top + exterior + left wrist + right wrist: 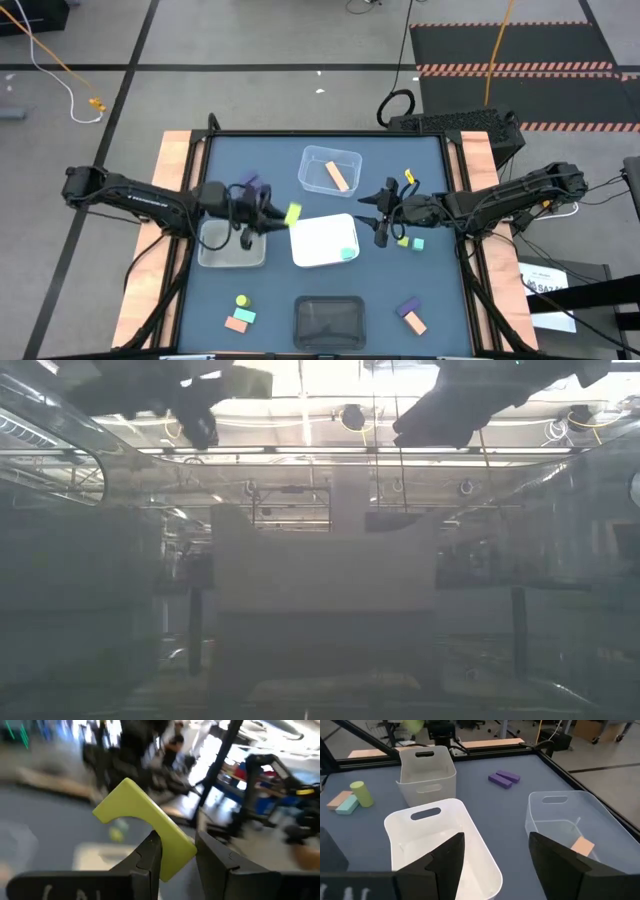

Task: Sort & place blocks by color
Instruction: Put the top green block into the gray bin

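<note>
A yellow-green block (pixel 145 822) sits clamped in the left gripper (pixel 175 852); right gripper (pixel 492 855) gapes just right of the white bin (pixel 407 822)

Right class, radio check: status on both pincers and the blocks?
Left pincer shut on yellow-green block, above the bins. Right pincer open, empty, just right of white bin. Nothing blocking.

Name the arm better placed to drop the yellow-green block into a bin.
Left. The left gripper is shut on the yellow-green block, held above the table between the grey bin and white bin. The right gripper is open and empty.
</note>
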